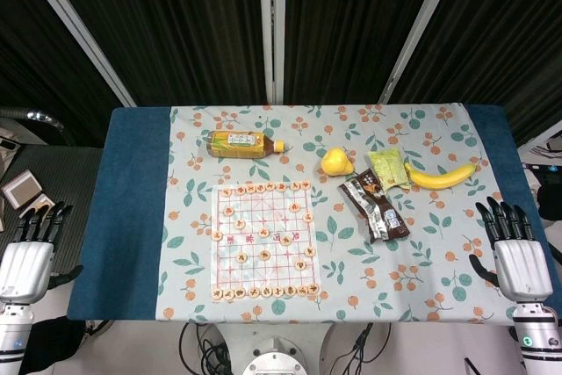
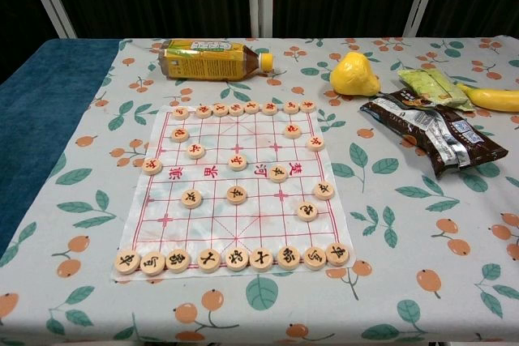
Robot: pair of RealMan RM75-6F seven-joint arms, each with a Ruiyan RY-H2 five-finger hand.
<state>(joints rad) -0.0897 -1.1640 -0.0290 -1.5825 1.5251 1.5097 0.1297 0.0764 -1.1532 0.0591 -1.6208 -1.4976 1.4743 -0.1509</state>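
A white chess sheet (image 1: 263, 241) (image 2: 241, 192) with several round wooden pieces lies mid-table on a floral cloth (image 1: 439, 278). Behind it a tea bottle (image 1: 241, 144) (image 2: 213, 60) lies on its side. To the right are a yellow pear (image 1: 335, 162) (image 2: 354, 74), a green packet (image 1: 388, 168) (image 2: 431, 85), a banana (image 1: 441, 176) (image 2: 491, 99) and one dark snack wrapper (image 1: 375, 208) (image 2: 434, 133). My left hand (image 1: 28, 252) hangs off the table's left edge, fingers spread, holding nothing. At the right edge my right hand (image 1: 516, 252) is likewise spread and empty. Neither hand shows in the chest view.
The blue table (image 1: 132, 217) extends past the cloth on both sides. Black curtains with white poles (image 1: 272, 24) stand behind. Small boxes (image 1: 22, 191) sit on a side surface at far left, and cables hang below the front edge.
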